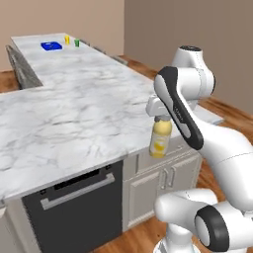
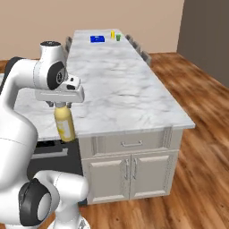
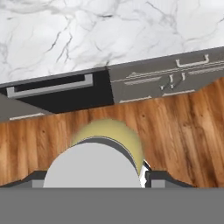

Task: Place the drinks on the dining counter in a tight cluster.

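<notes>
A stout yellow juice bottle (image 1: 160,142) with a pale cap hangs upright in the air, just off the near edge of the marble top and above the wood floor. My gripper (image 1: 161,119) is shut on its cap from above. From the right base view the bottle (image 2: 65,123) hangs under the gripper (image 2: 61,105), in front of the counter's edge. The hand view looks straight down on the pale cap and yellow body of the bottle (image 3: 114,132). The dining counter (image 1: 86,62) (image 2: 112,56) runs away as a long white marble slab with stools along its right side.
At the slab's far end lie a blue flat thing (image 1: 51,46) (image 2: 97,39), a small yellow cup (image 1: 67,39) (image 2: 112,34) and a small green cup (image 1: 76,43) (image 2: 118,37). Below the bottle are a dark oven front (image 1: 74,207) and grey cabinet doors (image 2: 129,172).
</notes>
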